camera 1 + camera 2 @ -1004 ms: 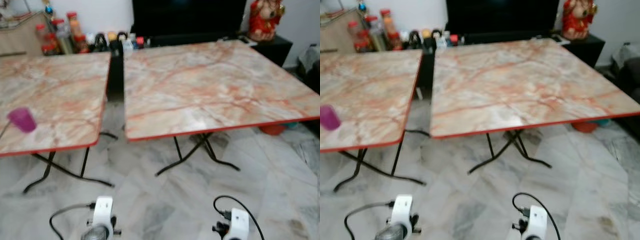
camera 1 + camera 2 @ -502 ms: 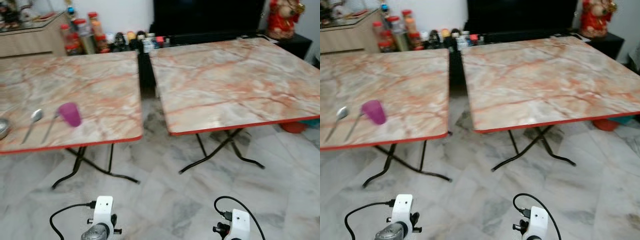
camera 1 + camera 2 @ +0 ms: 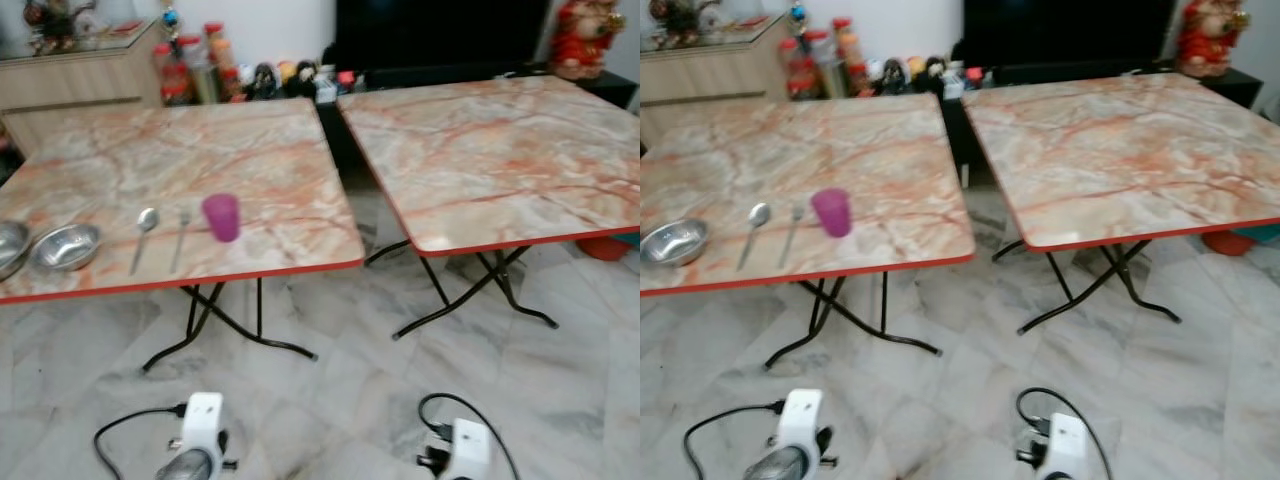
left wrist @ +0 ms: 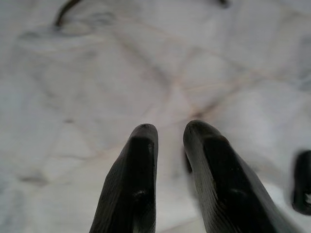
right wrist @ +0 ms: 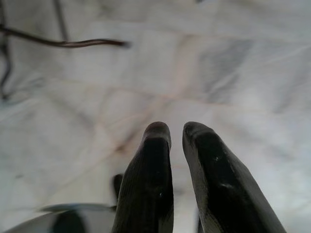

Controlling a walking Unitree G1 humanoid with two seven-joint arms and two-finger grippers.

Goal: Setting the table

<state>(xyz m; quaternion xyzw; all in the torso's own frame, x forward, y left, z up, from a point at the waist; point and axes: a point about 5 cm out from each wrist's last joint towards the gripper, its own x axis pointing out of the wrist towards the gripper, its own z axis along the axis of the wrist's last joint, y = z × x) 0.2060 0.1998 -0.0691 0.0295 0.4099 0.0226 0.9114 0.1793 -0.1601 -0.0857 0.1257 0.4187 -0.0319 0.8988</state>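
Observation:
On the left marble table stand a purple cup, a spoon, a fork and a steel bowl, in a row near the front edge. A second bowl is cut off by the picture's left edge. The right marble table is bare. Both arms hang low above the floor, well short of the tables. My left gripper and right gripper point down at the tiles, fingers close together with nothing between them.
A narrow gap separates the two folding tables, whose black crossed legs splay over the marble floor. Bottles and jars line the back wall beside a wooden cabinet. A dark TV unit stands behind the right table.
The whole view has swung left, which is camera motion. The cup has shifted toward the middle of the picture, and the spoon, fork and bowls have come into view. The arms hang unchanged.

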